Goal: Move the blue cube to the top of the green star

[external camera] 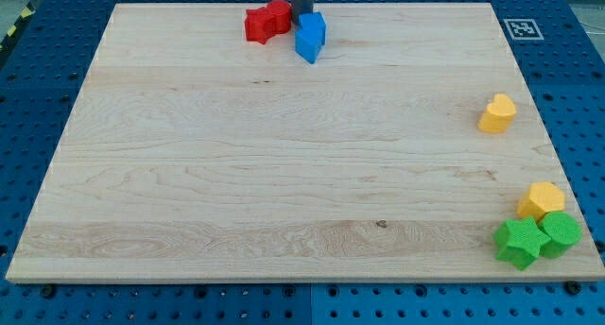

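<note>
Gripper none — my tip (301, 15) touching blue cube (310, 37) at top edge, green star (520, 243) bottom-right.

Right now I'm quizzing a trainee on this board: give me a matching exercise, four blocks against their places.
Blocks:
1. blue cube
2. red block
3. yellow heart-like block
4. green star

Places:
A. view's bottom right corner
B. right edge, halfway up
C. view's top, just below my tip
D. view's top, left of the blue cube

Pairs: 1-C, 2-D, 3-B, 4-A
</note>
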Controlling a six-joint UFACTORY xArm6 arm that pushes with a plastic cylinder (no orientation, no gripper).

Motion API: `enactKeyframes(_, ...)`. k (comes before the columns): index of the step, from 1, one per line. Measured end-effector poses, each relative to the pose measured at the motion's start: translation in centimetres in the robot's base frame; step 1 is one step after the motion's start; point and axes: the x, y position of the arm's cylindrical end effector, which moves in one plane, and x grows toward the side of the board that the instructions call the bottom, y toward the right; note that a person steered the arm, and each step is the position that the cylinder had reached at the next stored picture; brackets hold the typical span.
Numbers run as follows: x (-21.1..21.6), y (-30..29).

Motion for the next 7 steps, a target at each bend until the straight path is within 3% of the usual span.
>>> enactKeyframes(1,4.7,0.7)
enactKeyframes(2,6.2,1.2)
enactKeyframes(3,4.9,1.4)
enactKeyframes(4,6.4,4.5)
enactKeyframes(6,14.6,8.8)
enactKeyframes(7,15.6,9.2)
